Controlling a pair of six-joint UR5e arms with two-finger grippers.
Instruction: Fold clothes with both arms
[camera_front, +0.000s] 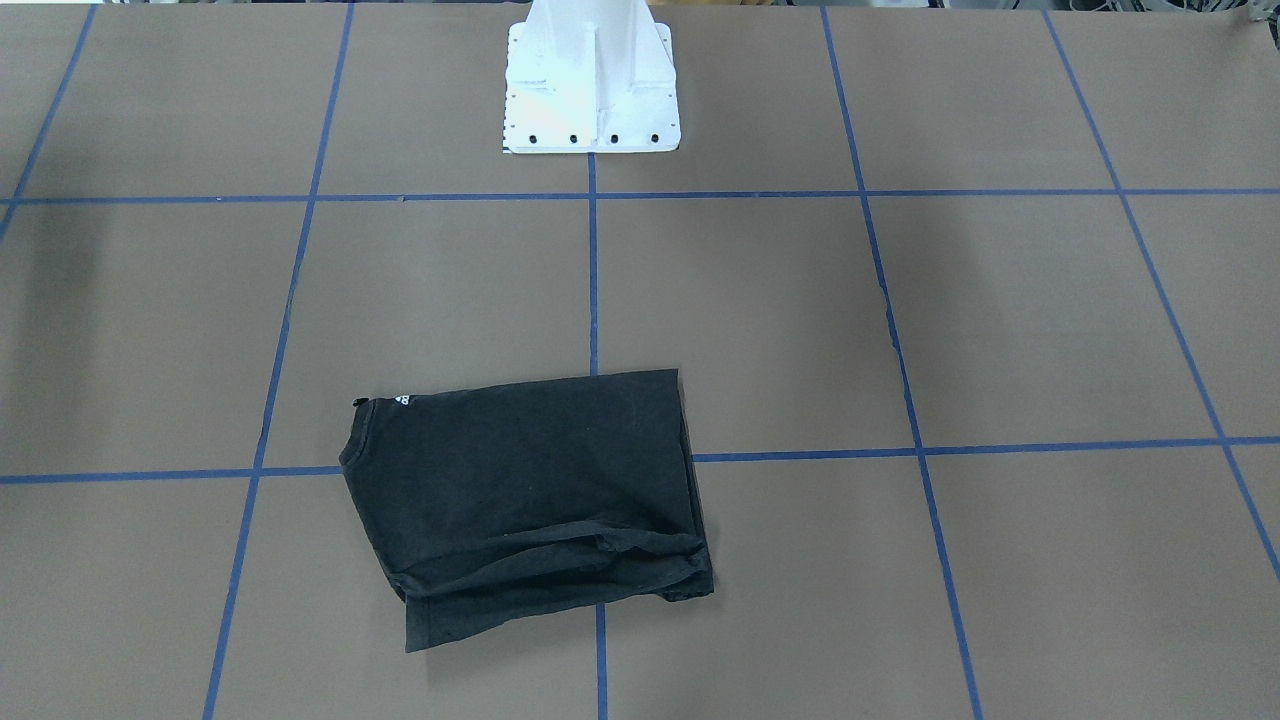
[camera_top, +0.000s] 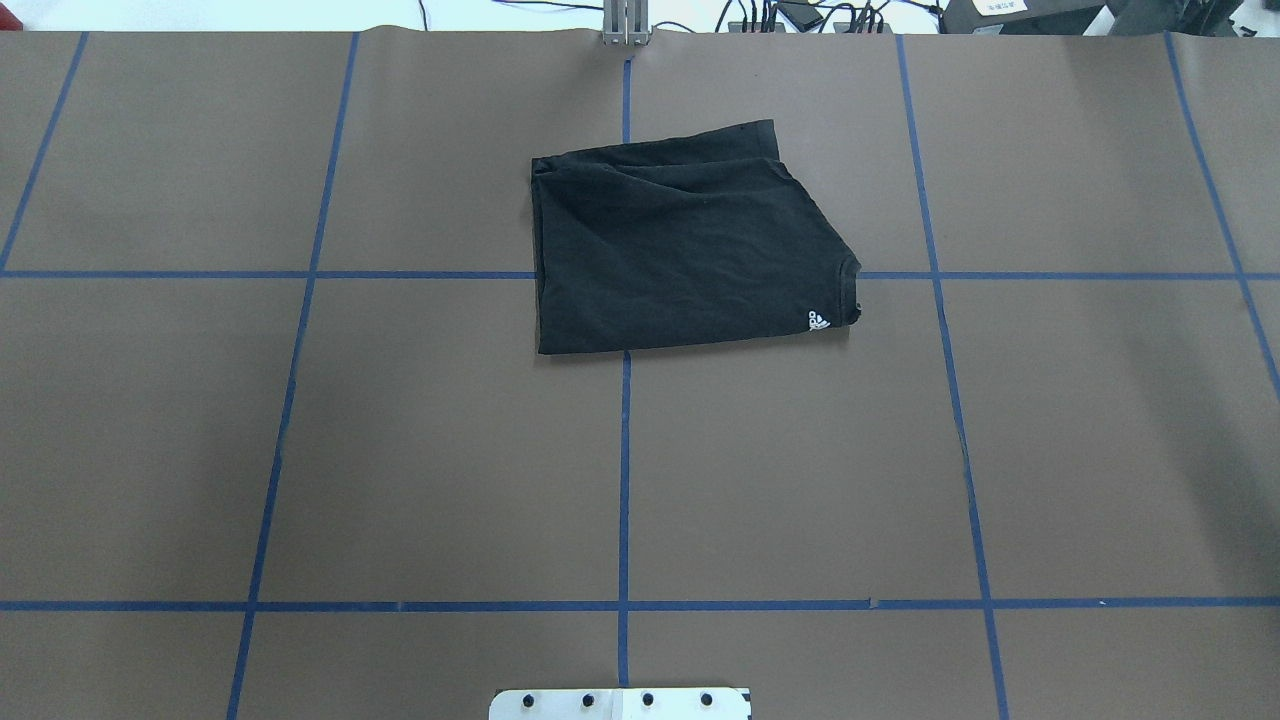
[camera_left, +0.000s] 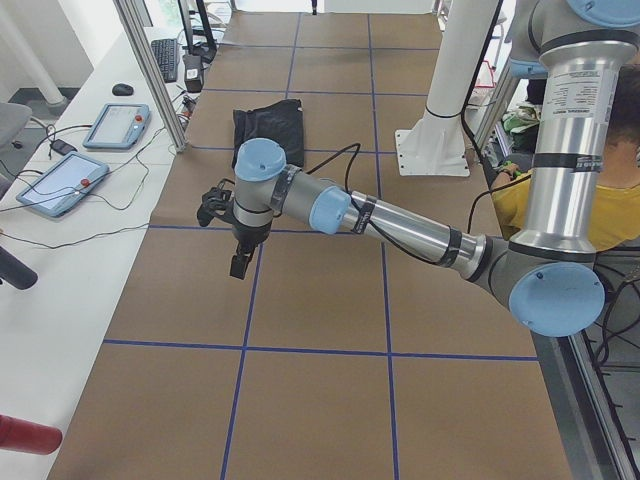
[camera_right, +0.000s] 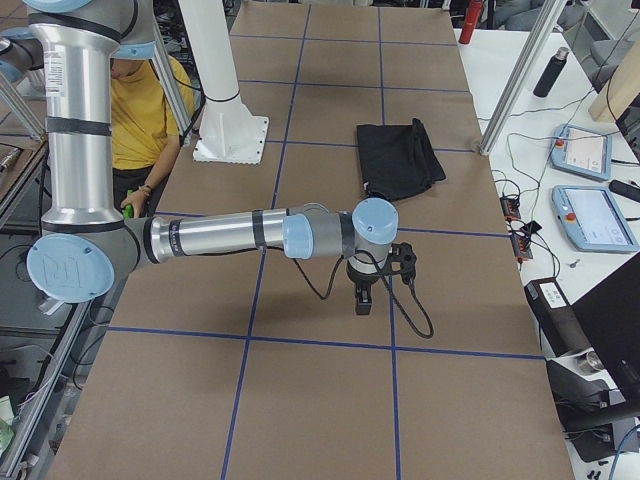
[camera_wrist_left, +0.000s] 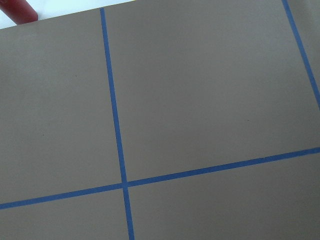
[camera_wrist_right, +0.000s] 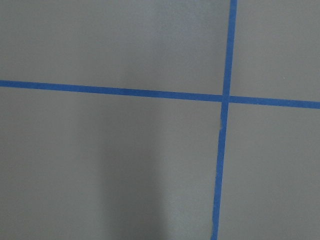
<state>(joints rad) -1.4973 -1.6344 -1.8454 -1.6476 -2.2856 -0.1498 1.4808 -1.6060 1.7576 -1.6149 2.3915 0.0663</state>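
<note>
Four fixed cameras share the folded shirt (camera_top: 680, 250): one high above, looking down from the robot's side of it; one opposite, facing back steeply; one beyond each end of the table (camera_top: 400, 450), farther off. Two wrist cameras hang close over tape lines (camera_wrist_left: 113, 100).

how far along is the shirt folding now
Done: the black T-shirt lies folded into a compact rectangle, one edge rumpled. In hand: nothing; the left gripper and right gripper hang above the table, well away from the shirt. Left: probably nothing, perhaps smoothing that edge.
</note>
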